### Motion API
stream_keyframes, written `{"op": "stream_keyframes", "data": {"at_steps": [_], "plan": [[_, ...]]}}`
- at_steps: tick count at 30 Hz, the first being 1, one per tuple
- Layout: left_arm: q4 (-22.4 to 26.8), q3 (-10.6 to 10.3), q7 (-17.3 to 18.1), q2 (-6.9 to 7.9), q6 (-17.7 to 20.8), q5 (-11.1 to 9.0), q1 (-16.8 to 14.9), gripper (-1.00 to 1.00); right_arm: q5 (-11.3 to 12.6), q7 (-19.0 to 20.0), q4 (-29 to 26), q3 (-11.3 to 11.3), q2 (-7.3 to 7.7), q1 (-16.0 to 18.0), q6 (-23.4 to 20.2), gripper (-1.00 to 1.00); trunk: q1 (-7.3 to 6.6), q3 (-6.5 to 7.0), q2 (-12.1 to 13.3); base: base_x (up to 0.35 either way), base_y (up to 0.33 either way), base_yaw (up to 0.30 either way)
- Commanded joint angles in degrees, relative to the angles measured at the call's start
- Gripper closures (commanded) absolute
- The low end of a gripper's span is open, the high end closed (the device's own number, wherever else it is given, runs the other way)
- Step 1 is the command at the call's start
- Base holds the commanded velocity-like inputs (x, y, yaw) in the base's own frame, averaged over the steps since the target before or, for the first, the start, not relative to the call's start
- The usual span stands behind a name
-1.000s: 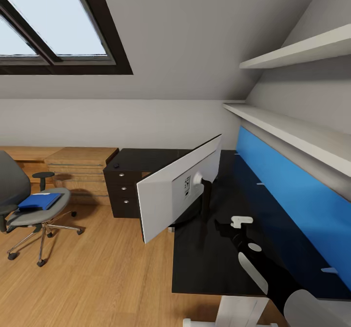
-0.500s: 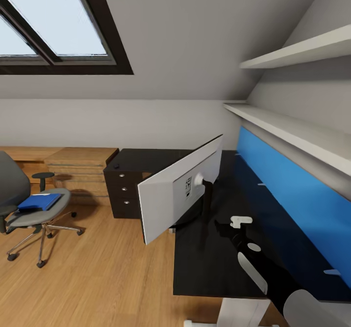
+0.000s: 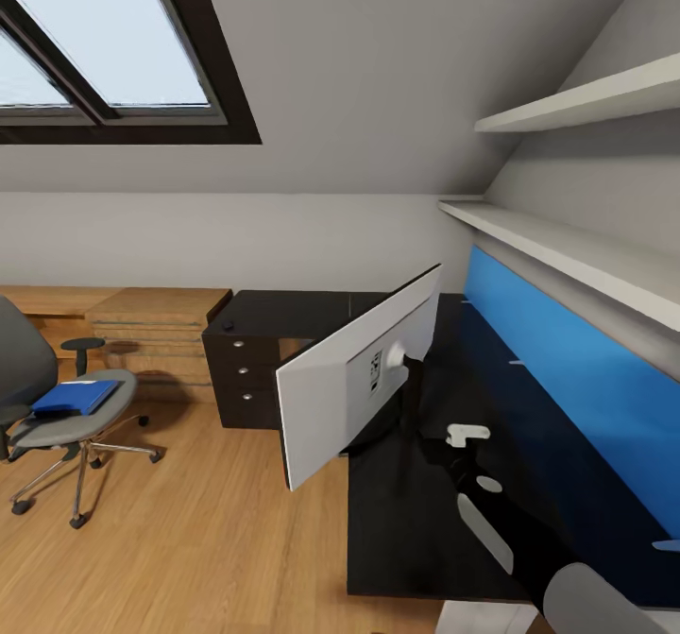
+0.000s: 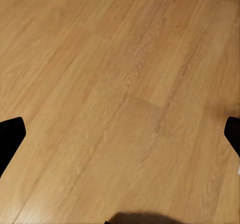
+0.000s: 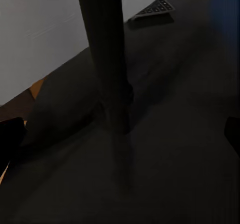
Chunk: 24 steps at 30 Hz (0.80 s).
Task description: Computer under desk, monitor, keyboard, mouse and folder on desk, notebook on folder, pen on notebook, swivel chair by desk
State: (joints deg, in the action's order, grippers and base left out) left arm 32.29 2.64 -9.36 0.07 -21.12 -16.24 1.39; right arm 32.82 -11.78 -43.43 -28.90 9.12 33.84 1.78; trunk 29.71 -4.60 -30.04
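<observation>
The desk [image 3: 444, 530] fills the near right of the head view, its glossy black top running along the blue back panel [image 3: 576, 369] under two white wall shelves [image 3: 567, 256]; its far wing ends in dark drawers [image 3: 244, 374]. The monitor [image 3: 354, 384] stands on that top near the front edge, pale back facing the camera and turned at an angle.

Left of the desk, well apart from it on the wood floor [image 3: 189, 539], sits the swivel chair [image 3: 57, 417] with the blue folder [image 3: 76, 396] lying flat on its seat.

The right hand [image 3: 430, 445] hovers low over the desk just behind the monitor's stand [image 5: 107, 68]; its wrist view shows dark fingertips far apart at the picture's edges, so it is spread wide and empty. A corner of the keyboard [image 5: 156, 7] shows beyond the stand. The left hand [image 4: 120, 134] hangs over bare floor, likewise wide and empty.

The monitor step looks to be the one in hand. Next likely calls for squaring the monitor or clearing the arm away without knocking the stand, then fetching the folder.
</observation>
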Motion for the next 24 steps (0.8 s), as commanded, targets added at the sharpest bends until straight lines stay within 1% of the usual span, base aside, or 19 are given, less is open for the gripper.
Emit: {"op": "stream_keyframes", "data": {"at_steps": [1, 2, 3, 4, 7, 9, 11, 12, 15, 18, 19, 21, 24], "plan": [[0.22, -0.09, -0.04, 0.01, -0.14, -0.37, 0.02, -1.0, 0.59, -0.51, 0.39, -0.51, 0.07, 0.09, 0.88, -1.0, 0.03, -0.1, -0.1, 0.001, 0.001, 0.0], [0.34, -0.09, 0.0, 0.03, -0.16, -0.37, 0.02, -1.0, 0.59, -0.51, 0.66, -0.53, 0.06, 0.09, 1.21, -1.0, 0.03, -0.1, -0.1, 0.001, 0.001, 0.0], [3.35, -0.15, 0.26, 1.12, -0.22, -0.39, 0.02, -1.0, 0.58, -0.55, 3.1, -0.65, -0.07, 0.09, 2.37, -1.0, 0.03, -0.1, -0.1, 0.0, 0.0, 0.0], [3.95, -0.16, 0.33, 1.54, -0.22, -0.44, 0.02, -1.0, 0.58, -0.57, 3.68, -0.64, -0.1, 0.12, 2.49, -1.0, 0.03, -0.1, -0.1, 0.0, 0.0, 0.0], [5.07, -0.17, 0.46, 2.1, -0.27, -0.51, 0.02, -1.0, 0.09, -0.69, 4.56, -0.64, -0.51, 0.15, 2.64, -1.0, 0.03, -0.1, -0.1, 0.0, 0.0, 0.0], [6.08, -0.18, 0.52, 2.24, -0.3, -0.53, 0.05, -1.0, -1.22, -1.04, 4.97, -0.6, -1.21, 0.16, 2.71, -1.0, 0.03, -0.1, -0.1, 0.0, 0.0, 0.0], [7.08, -0.18, 0.54, 2.3, -0.29, -0.53, 0.28, -1.0, -2.68, -1.66, 5.59, -0.58, -1.86, 0.17, 2.76, -1.0, 0.03, -0.1, -0.1, 0.0, 0.0, 0.0], [8.23, -0.18, 0.55, 2.33, -0.25, -0.52, 0.94, -1.0, -4.57, -2.61, 6.63, -0.57, -2.68, 0.17, 2.94, -1.0, 0.03, -0.1, -0.1, 0.0, 0.0, 0.0], [10.2, -0.2, 0.59, 2.36, -0.14, -0.49, 2.4, -1.0, -7.85, -4.26, 8.8, -0.51, -4.2, 0.2, 4.03, -1.0, 0.03, -0.1, -0.1, 0.0, 0.0, 0.0], [12.29, -0.23, 0.62, 2.35, -0.06, -0.47, 3.77, -1.0, -11.01, -5.76, 11.4, -0.43, -5.92, 0.25, 6.38, -1.0, 0.03, -0.1, -0.1, 0.0, 0.0, 0.0], [13.77, -0.25, 0.67, 2.37, -0.01, -0.47, 4.67, -1.0, -12.7, -6.53, 13.1, -0.37, -6.9, 0.3, 8.25, -1.0, 0.03, -0.1, -0.1, 0.0, 0.0, 0.0], [15.33, -0.25, 0.71, 2.38, 0.05, -0.46, 5.65, -1.0, -13.87, -7.14, 14.74, -0.34, -7.65, 0.35, 9.9, -1.0, 0.03, -0.1, -0.1, 0.0, 0.0, 0.0], [17.7, -0.26, 0.83, 2.38, 0.13, -0.46, 7.16, -1.0, -14.89, -7.7, 16.57, -0.31, -8.35, 0.44, 11.48, -1.0, 0.03, -0.1, -0.1, 0.0, 0.0, 0.0]]}}
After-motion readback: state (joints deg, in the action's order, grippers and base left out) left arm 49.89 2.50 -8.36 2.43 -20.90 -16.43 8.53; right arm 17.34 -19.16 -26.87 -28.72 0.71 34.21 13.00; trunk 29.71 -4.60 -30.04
